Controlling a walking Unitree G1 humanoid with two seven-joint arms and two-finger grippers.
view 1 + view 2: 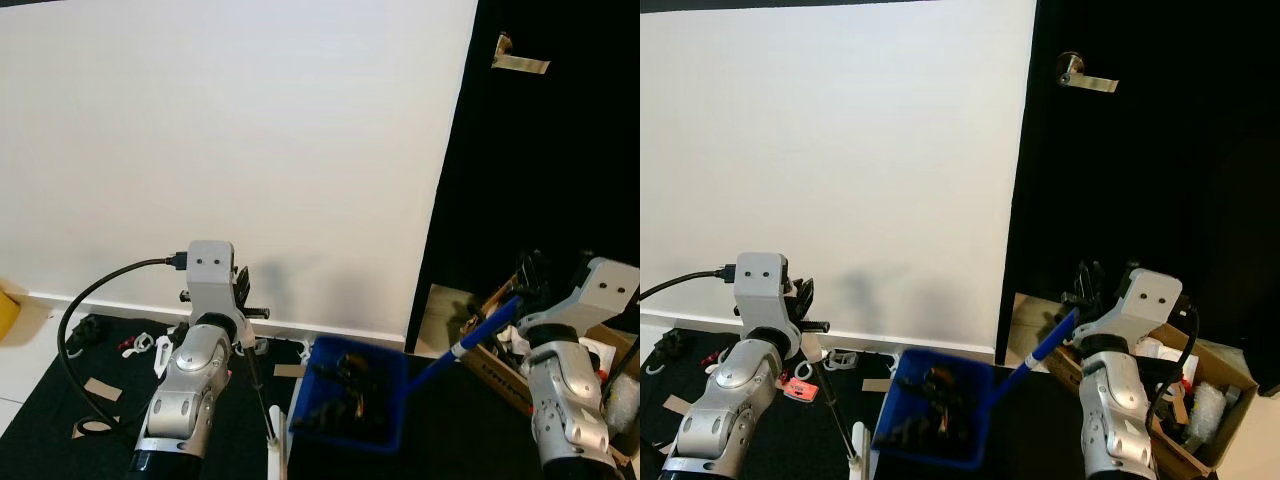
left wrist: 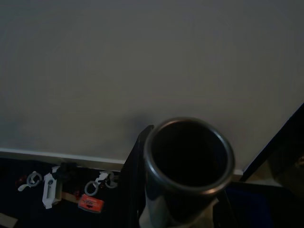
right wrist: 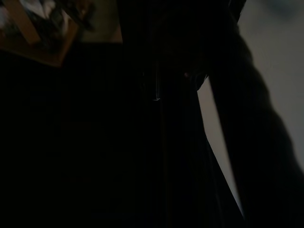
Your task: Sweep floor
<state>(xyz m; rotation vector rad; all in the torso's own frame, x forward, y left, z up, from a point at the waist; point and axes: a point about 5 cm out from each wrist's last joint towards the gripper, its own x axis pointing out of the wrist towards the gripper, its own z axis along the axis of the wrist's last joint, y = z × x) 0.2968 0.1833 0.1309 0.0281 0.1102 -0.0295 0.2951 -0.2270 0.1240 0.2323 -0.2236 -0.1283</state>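
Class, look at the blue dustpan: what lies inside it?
The blue dustpan holds a heap of dark debris with small reddish bits. Whatever lies beneath the heap stays hidden.

Can't read the dark bits inside the blue dustpan [image 1: 350, 405]; broom pole [image 1: 262, 405] cut off at the frame bottom; right wrist view near black.

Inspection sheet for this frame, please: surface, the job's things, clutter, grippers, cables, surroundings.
Surface: black floor mat against a white wall.
Job's things: blue dustpan holding dark debris, its blue handle running up to the right gripper; a thin dark stick below the left gripper.
Clutter: white clips, cardboard scraps, orange tag, cardboard box of odds and ends.
Grippers: right at the dustpan handle, left at the stick; finger state unclear.
Cables: black cable looping to the left wrist.
Surroundings: black door with lever handle.
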